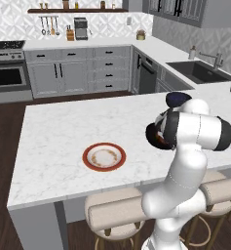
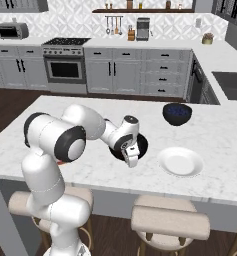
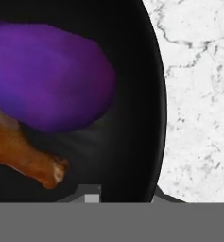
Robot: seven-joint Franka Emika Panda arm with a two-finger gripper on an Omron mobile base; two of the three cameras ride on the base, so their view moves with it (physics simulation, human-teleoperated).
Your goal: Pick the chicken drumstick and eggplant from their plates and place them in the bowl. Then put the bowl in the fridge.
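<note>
One purple eggplant [image 3: 47, 78] and one brown chicken drumstick [image 3: 23, 151] lie side by side, touching, inside the one black bowl [image 3: 137, 118] on the white counter [image 2: 215, 140]. The gripper [image 2: 132, 159] sits low at the near rim of that bowl, and I cannot tell if it is open or closed. There are two plates, a red-rimmed plate [image 1: 104, 156] and a white plate [image 2: 180, 161], plus one small blue bowl [image 2: 177, 113] farther back.

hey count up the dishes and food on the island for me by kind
Plates: 2, red-rimmed plate and white plate
Bowls: 2, black bowl and blue bowl
Food: 2, eggplant and drumstick, both in the black bowl
Total: 6
</note>
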